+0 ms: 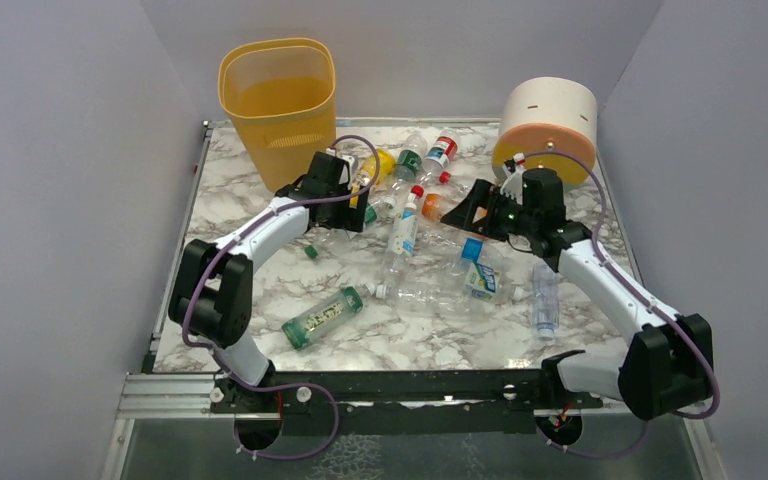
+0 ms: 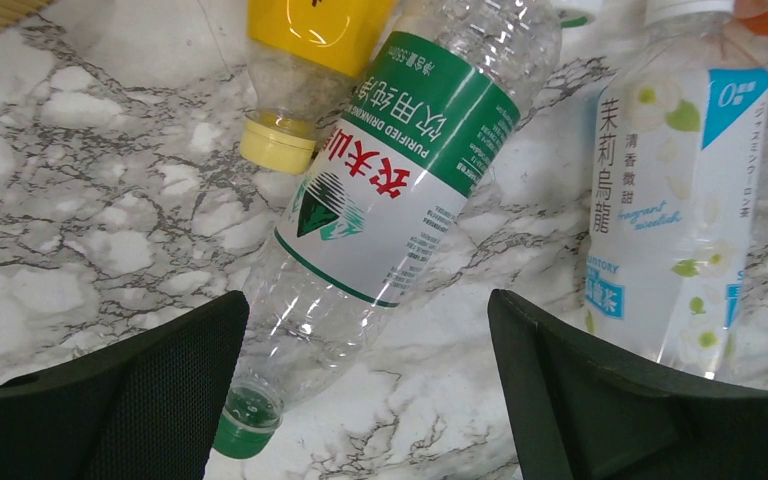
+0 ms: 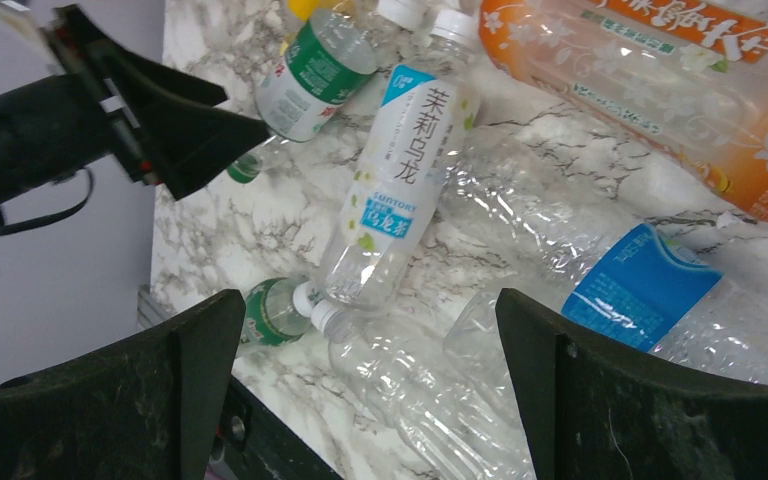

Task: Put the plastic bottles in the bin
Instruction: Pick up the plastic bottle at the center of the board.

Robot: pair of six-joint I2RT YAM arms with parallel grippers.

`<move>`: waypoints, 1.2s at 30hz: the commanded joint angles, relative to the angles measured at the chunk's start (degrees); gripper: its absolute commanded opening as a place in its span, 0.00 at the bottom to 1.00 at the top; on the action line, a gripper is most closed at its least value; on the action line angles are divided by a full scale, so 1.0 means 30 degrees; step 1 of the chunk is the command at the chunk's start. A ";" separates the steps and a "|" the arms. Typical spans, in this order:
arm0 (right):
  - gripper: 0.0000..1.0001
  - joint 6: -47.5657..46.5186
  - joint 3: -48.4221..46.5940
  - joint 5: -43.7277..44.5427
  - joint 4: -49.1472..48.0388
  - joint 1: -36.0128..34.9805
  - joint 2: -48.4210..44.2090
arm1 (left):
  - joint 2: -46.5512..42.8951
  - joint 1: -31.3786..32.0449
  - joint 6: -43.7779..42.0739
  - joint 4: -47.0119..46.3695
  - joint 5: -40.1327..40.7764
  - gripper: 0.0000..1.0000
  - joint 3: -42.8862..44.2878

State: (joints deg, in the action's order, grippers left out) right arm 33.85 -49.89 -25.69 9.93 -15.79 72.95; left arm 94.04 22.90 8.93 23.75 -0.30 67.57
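Bottles (image 1: pixel 480 282) all lie on the marble table (image 1: pixel 260 330), most in a loose pile mid-table betw. the two arms. Bin (image 1: pixel 278 100) stands upright at the far-left corner, just behind the L arm's wrist.

L claw (image 2: pixel 368 310) is spread wide and grips nothing. In its wrist view a green-cap bottle (image 2: pixel 400 170) w/ a green, white & red label lies slanted on the table, its cap end betw. the fingers. Can't tell if either finger touches it. A yellow bottle (image 2: pixel 290 90) w/ a yellow cap lies just beside it on one side. A tea bottle (image 2: pixel 670 200) w/ a white & blue label lies on the other side.

R claw (image 3: pixel 368 310) is also wide open, holding nothing, over the right part of the pile. In its view are the tea bottle's base, a clear bottle (image 3: pixel 410 390) below it, and a blue-label bottle (image 3: pixel 640 285) to the right. An orange bottle (image 3: pixel 660 90) lies farther off.

Outliers: a green bottle (image 1: pixel 322 316) lies near front-left, its cap end right by a clear bottle's cap at the pile's edge. A clear one (image 1: pixel 545 298) lies at right beside the R arm. A red-cap bottle (image 1: pixel 440 152) lies at the far edge.

Drum (image 1: pixel 548 125) sits at the far-right corner, behind the R wrist.
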 commanded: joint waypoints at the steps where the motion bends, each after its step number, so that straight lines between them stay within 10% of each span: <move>1: 1.00 0.0656 0.0646 -0.0597 0.0146 -0.0213 -0.2060 | 0.0820 0.0034 -0.1014 0.0315 0.0149 0.94 0.0502; 17: 1.00 0.0365 0.1241 -0.0737 0.1031 -0.0214 -0.4280 | 0.2751 0.0893 -0.0618 -0.0093 0.0789 0.89 0.0662; 36: 1.00 0.0236 0.1588 -0.0868 0.0384 -0.0215 -0.4102 | 0.1295 0.2008 -0.0368 0.1380 0.0907 0.51 0.1453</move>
State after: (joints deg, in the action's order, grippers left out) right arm 35.55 -44.82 -27.07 12.16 -16.19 60.71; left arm 102.28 28.91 7.88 26.06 1.78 68.60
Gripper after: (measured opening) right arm 0.996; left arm 0.581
